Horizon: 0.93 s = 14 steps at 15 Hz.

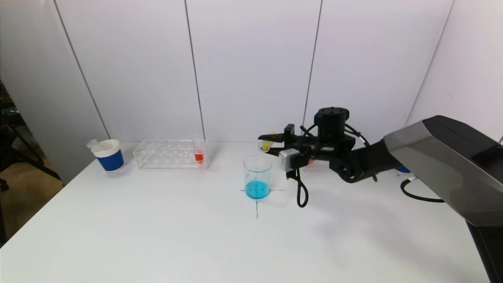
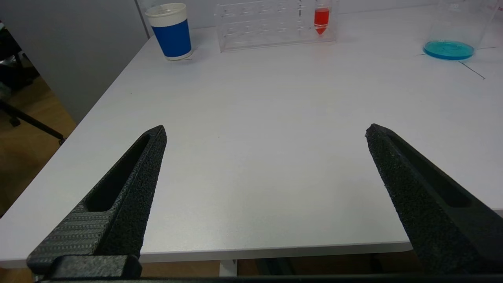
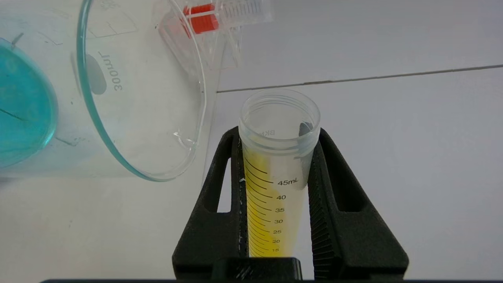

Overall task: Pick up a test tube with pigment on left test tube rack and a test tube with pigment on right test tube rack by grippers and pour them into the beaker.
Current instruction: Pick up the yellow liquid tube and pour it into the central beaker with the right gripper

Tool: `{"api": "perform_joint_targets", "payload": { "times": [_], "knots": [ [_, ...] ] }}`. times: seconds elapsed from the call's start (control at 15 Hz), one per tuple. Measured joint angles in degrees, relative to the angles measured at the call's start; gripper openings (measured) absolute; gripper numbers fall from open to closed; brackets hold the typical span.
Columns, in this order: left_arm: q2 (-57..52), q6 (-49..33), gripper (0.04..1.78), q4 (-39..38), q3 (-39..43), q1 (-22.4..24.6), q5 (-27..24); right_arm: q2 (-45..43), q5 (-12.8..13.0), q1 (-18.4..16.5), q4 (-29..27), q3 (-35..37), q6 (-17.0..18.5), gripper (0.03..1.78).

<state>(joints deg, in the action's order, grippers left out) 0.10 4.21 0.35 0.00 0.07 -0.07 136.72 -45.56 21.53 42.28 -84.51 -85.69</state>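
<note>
Head view. Right gripper reaches in from the right and is clamped on a test tube of yellow pigment. The tube is tipped over toward horizontal, mouth end pointing toward the robot, just behind and above the rim of the beaker. The beaker stands on a cross mark mid-table with blue liquid in its bottom. Left rack sits well to the left at the back, one red-pigment tube upright in its end nearest the beaker. Blue-and-white cup beyond the rack's far end. Right rack mostly hidden behind the right arm. Left arm not seen here.

Left wrist view. Left gripper with jaws spread wide, nothing between them, hanging over the near edge of the table. Red tube and rack far ahead of it; beaker off to the side. Parked, by the look of it.

Right wrist view. Both fingers pressed to the sides of the graduated tube, gripped below its open mouth. Yellow liquid lies along one wall, stopping short of the lip. Beaker rim just below the tube mouth.

Judgement: the pour turns on that alignment. The tube's long axis runs toward the beaker, and the mouth is about over it, so tipping further will pour the yellow into it.
</note>
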Motion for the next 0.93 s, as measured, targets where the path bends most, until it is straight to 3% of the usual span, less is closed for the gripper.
{"api": "perform_joint_targets", "payload": {
  "times": [0.93],
  "knots": [
    [0.0, 0.0, 1.77, 0.0, 0.0, 0.0, -0.02, -0.83, 3.34, 0.9, -5.29, -4.16, -7.31, 0.5]
  ]
}}
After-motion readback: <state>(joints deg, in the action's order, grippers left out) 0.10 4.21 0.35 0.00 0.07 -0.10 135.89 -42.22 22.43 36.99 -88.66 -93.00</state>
